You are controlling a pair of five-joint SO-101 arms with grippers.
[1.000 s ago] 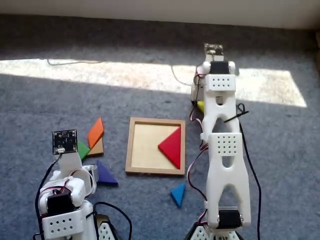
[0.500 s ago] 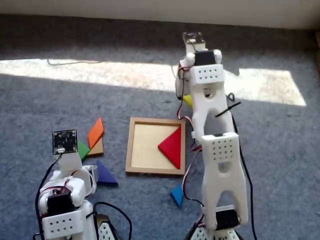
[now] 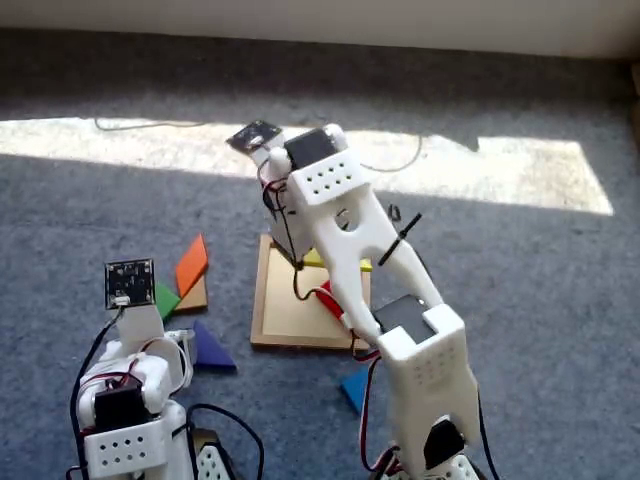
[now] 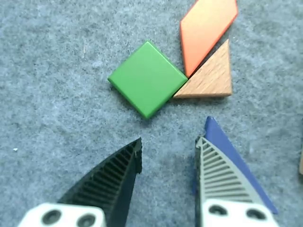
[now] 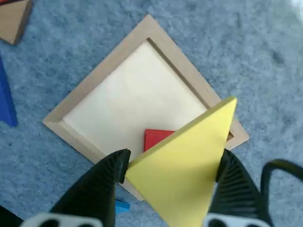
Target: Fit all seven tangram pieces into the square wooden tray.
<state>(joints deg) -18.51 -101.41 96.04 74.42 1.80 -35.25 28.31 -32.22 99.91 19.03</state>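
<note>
Yellow triangle (image 5: pixel 189 156) is pinched by right pincer (image 5: pixel 173 165) above tray's (image 5: pixel 94 79) far edge | left pincer (image 4: pixel 168 141) is held spread over carpet | risk: jamming on red triangle (image 5: pixel 158 138) or rim if lowered skewed

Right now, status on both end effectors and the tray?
Right end effector shut on yellow triangle, above wooden tray. Left end effector open, over carpet near green square. Red triangle in tray; visible floor otherwise bare.

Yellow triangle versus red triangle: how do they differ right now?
The yellow triangle is clamped in the right gripper above the tray; the red triangle lies flat inside it. From the right wrist, the yellow triangle hides most of the red triangle. Both are flat triangles.
</note>
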